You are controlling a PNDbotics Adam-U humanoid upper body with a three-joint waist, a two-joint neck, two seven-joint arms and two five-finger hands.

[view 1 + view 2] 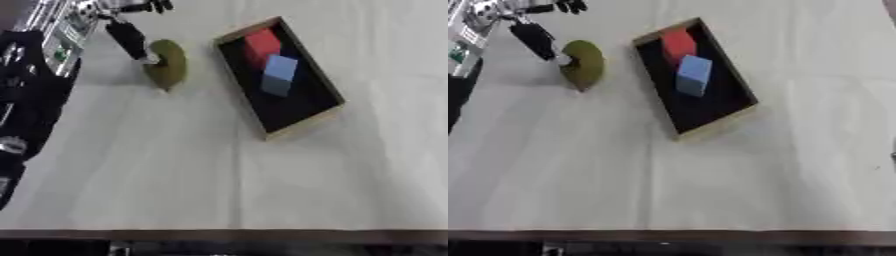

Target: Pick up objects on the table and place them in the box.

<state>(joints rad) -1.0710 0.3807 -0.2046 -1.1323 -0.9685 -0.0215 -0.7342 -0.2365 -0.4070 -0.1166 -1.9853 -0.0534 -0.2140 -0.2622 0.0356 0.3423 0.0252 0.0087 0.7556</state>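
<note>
An olive-green rounded thing (168, 65) lies on the white table at the upper left. My left hand (129, 37) comes in from the top left corner. One black digit reaches down and its tip shows in front of the left side of the green thing; the other fingers (157, 6) stay spread above, apart from it. To the right lies a black-lined box with a wooden rim (302, 125), set askew. Inside it sit a red block (262, 44) at the far end and a light blue block (279, 74) just below it. My right hand shows in no view.
My left arm and its silver and black housing (39, 75) fill the left edge. The white cloth (219, 180) stretches from the box down to the table's dark front edge (227, 235).
</note>
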